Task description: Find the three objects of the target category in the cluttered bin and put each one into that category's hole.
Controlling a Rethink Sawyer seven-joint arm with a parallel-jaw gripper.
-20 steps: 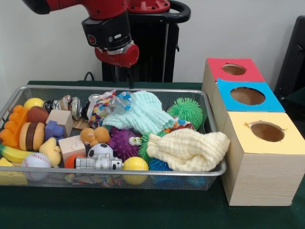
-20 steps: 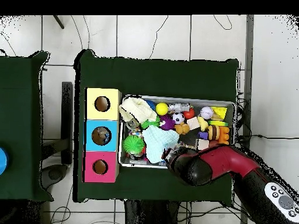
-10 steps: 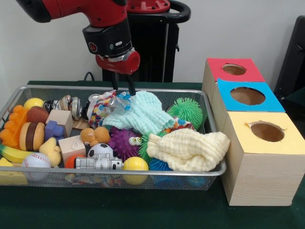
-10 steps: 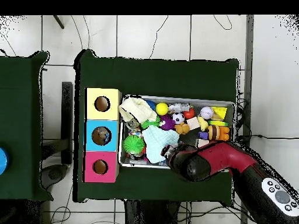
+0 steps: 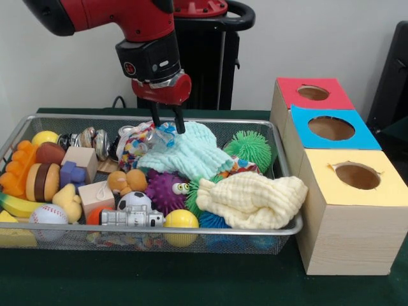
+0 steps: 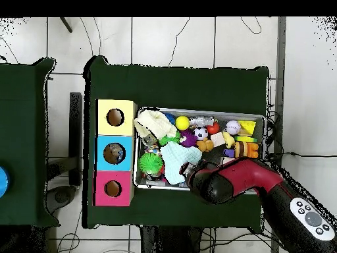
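Mint cloth [image 5: 189,152], pale-yellow cloth [image 5: 252,200]

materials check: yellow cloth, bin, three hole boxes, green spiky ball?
Yellow cloth: soft crinkled fabric, matte, ribbed folds. Bin: metal wire mesh, shiny rim. Boxes: pale wood by the grain, tops look like coloured paper or card, the yellow one torn at its hole. Green spiky ball: likely soft rubber, fine floppy spikes.

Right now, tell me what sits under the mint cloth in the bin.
Below the mint cloth, a purple spiky ball and a patterned item peek out at its edge; a green spiky ball lies beside it. Anything else beneath is covered.
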